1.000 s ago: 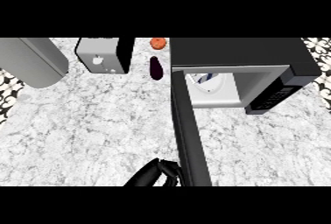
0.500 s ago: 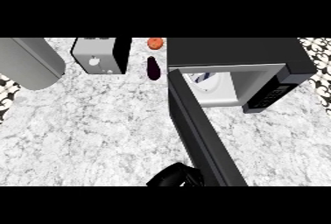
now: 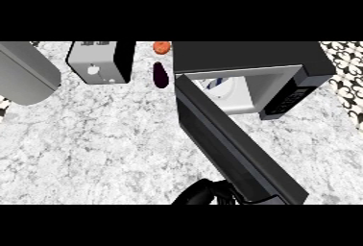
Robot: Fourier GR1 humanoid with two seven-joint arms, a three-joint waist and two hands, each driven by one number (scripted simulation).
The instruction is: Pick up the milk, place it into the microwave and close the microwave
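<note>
Milk (image 3: 228,91) sits inside the microwave (image 3: 248,60), door (image 3: 234,144) partly open and angled out over the counter (image 3: 106,139). One hand (image 3: 202,194) at the door's outer end, touching it; which hand and its finger state I can't tell.

marble counter with patterned tiles at its edges

a white and grey veined marble counter (image 3: 99,139) fills the view, evenly lit; up and well left of the hand (image 3: 202,194) lies a grey rounded body (image 3: 25,72), cut by the edge; just right of it stands a grey and black toaster-like box (image 3: 102,61); black-and-white patterned tile (image 3: 346,72) shows far up and right of the hand, and a sliver at the left edge
</note>
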